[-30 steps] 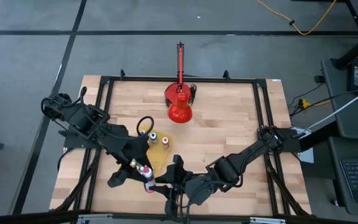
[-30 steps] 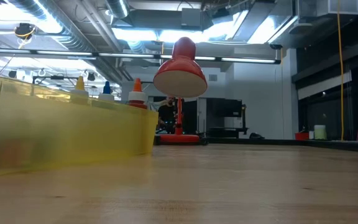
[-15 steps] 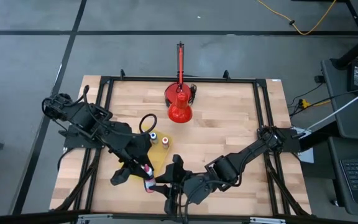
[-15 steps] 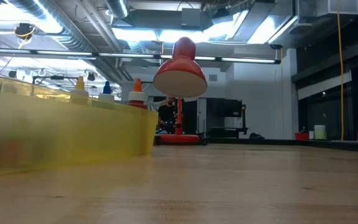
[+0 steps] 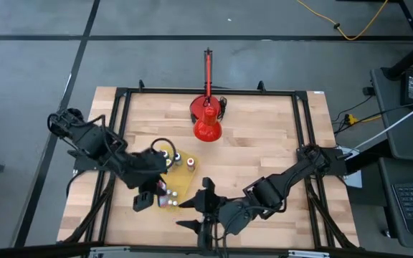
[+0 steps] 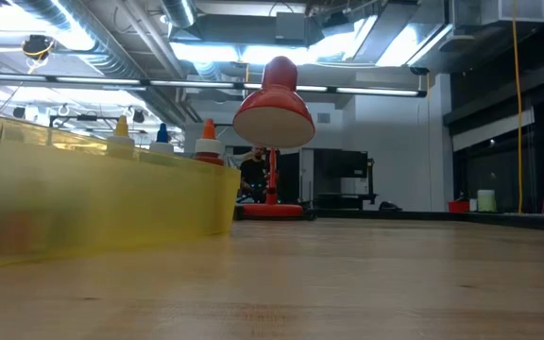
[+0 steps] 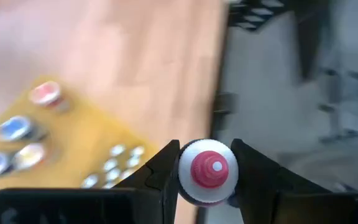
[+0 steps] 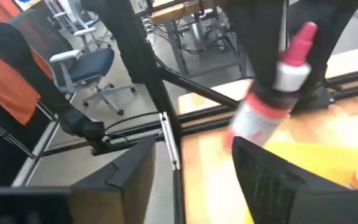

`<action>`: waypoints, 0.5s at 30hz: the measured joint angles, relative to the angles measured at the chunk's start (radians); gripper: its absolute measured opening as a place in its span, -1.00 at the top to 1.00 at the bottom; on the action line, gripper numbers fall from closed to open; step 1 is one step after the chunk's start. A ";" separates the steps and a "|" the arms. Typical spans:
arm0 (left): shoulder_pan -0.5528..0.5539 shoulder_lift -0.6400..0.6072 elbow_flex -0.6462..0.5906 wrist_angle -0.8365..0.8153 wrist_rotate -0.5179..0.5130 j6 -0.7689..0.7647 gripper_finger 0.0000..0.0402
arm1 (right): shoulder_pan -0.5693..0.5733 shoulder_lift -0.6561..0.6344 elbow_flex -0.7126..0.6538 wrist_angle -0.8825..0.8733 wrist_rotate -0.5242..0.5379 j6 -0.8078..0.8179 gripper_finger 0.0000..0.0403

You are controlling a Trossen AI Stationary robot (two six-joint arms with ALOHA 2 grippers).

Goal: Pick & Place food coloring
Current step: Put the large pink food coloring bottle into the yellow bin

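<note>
a red food coloring bottle [image 7: 207, 172] is clamped between the left gripper [image 5: 156, 193] fingers, held over the near end of the yellow tray [image 5: 185, 179]. four capped bottles [image 7: 14, 129] are already stood in the tray, so it looks mostly done, just this one left to seat. right gripper [image 5: 201, 208] is parked beside the tray, jaws spread, nothing held.
</note>
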 joint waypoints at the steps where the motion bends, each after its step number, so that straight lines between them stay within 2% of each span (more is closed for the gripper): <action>1: -0.010 -0.002 -0.008 -0.033 -0.036 -0.036 0.43 | 0.001 -0.005 0.001 -0.019 0.013 0.019 -0.12; 4: -0.037 0.000 -0.022 -0.110 -0.103 -0.145 0.43 | 0.010 -0.014 0.000 -0.088 0.114 0.044 -0.19; 10: -0.062 0.008 -0.045 -0.214 -0.265 -0.348 0.43 | 0.058 -0.045 0.000 -0.202 0.398 0.071 -0.21; 15: -0.057 0.009 -0.117 -0.209 -0.340 -0.438 0.43 | 0.074 -0.051 -0.001 -0.363 0.412 0.149 -0.21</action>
